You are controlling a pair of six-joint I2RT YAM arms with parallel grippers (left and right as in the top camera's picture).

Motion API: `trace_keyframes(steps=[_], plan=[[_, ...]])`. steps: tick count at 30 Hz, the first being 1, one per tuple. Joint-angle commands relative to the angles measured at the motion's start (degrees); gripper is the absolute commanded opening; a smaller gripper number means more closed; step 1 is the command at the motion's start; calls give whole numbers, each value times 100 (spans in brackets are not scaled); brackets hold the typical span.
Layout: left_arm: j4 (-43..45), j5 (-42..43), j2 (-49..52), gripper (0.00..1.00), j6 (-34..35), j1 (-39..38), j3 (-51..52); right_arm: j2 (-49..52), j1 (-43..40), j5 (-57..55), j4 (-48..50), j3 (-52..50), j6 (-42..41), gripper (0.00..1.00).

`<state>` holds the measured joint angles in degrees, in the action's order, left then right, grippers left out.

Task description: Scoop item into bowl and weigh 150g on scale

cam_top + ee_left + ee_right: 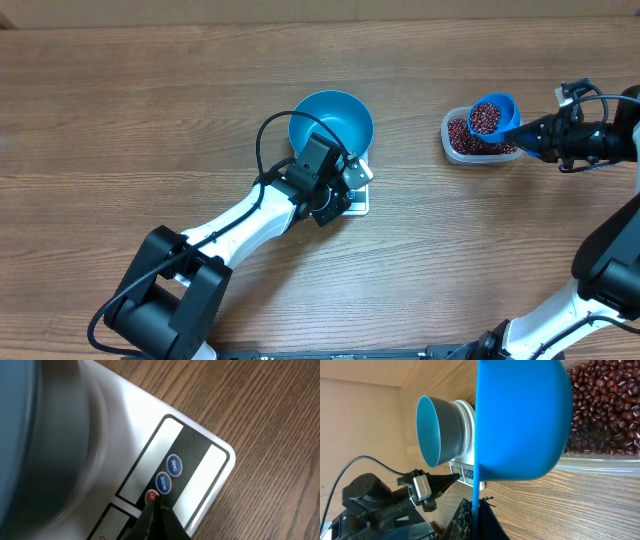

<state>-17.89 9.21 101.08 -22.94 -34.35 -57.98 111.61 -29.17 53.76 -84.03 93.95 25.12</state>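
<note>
Left gripper (157, 510): jaws closed, nothing between them; the dark tip rests on the round red button (151, 497) of the scale's control strip.
Small flat white rectangular digital scale (135, 410): lies on the brown wooden table (120, 110), mostly covered by the bowl; its button edge faces the left arm.
Control strip: the blue round MODE button (163, 483) and the blue round TARE button (174, 465) sit in a row just beside the red one.
Display: the reading cannot be made out.
Round deep blue plastic bowl (331, 122): stands upright on the scale platform, opening up.
Right gripper (535, 130): jaws clamped on the handle of the small blue plastic scoop (493, 115).
Scoop position: held above the tub, cup facing up, well apart from the bowl.
Small dark red-brown beans (486, 118): one heap fills the scoop's cup; the rest lie loose in the tub below.
Clear rectangular plastic tub (450, 128): sits on the table to the right of the bowl and scale, well apart from both.
Right wrist view: the scoop's blue underside fills the middle, with the beans in the tub behind it.
</note>
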Motion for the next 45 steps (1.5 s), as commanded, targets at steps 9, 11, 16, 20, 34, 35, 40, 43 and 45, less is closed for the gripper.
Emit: trace_keyframes(steps=[9,11,16,20,34,35,40,43,45], plan=[[170,72,105,4,-131,35,114,11,-15,114,15,13,50,4],[170,70,153,4,-131,37,127,11,-15,114,17,13,50,4],[195,74,310,4,-131,35,127,11,-15,114,17,13,50,4],[262,72,315,4,-131,37,127,11,-15,111,15,13,50,4],[345,68,317,4,-133,37,127,11,-15,70,15,13,48,4],[345,68,317,4,-133,37,127,11,-15,70,15,13,48,4],[341,68,317,4,-133,37,127,11,-15,70,15,13,48,4],[343,17,317,4,-133,37,127,11,-15,70,15,13,50,4],[345,-46,317,4,-133,37,127,11,-15,70,15,13,48,4]])
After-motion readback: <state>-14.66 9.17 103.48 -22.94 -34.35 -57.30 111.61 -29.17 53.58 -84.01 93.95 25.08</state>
